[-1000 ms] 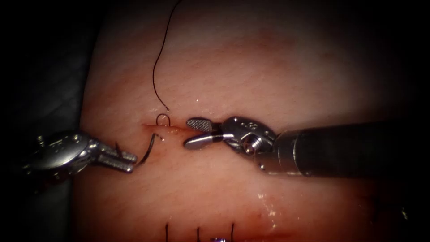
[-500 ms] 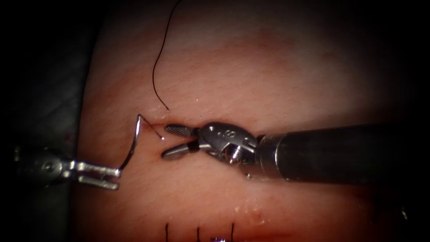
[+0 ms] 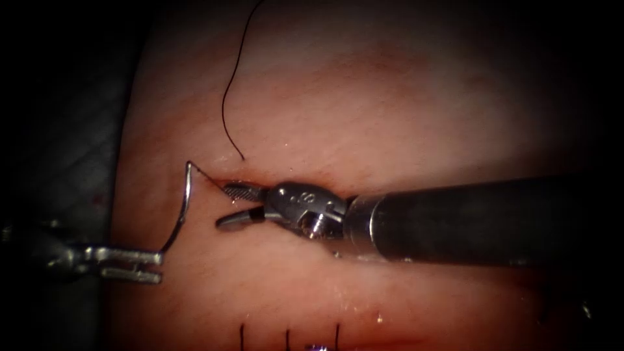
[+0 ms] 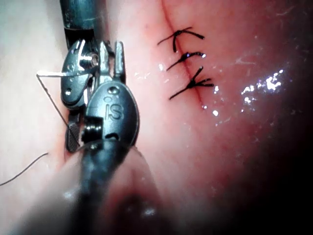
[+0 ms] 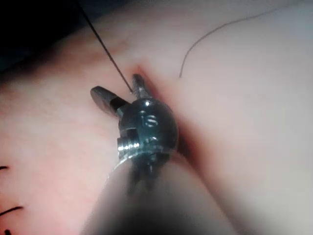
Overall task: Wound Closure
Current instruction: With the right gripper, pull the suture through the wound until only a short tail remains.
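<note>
The left pincer is clamping the needle near its tip and drawing it clear of the tissue, left of the cut; thread is trailing. The right pincer is advancing, jaws apart, empty.

The right tool has two short silver jaws with cross-hatched inner faces, hinged in a rounded, polished steel wrist stamped "S". A slotted screw head sits just behind the jaws, and behind that a steel collar joins a long, dark, matt shaft. The left tool is the same make: slim silver jaws, bright steel clevis, rounded housing marked "iS" and a dark shaft behind it
</note>
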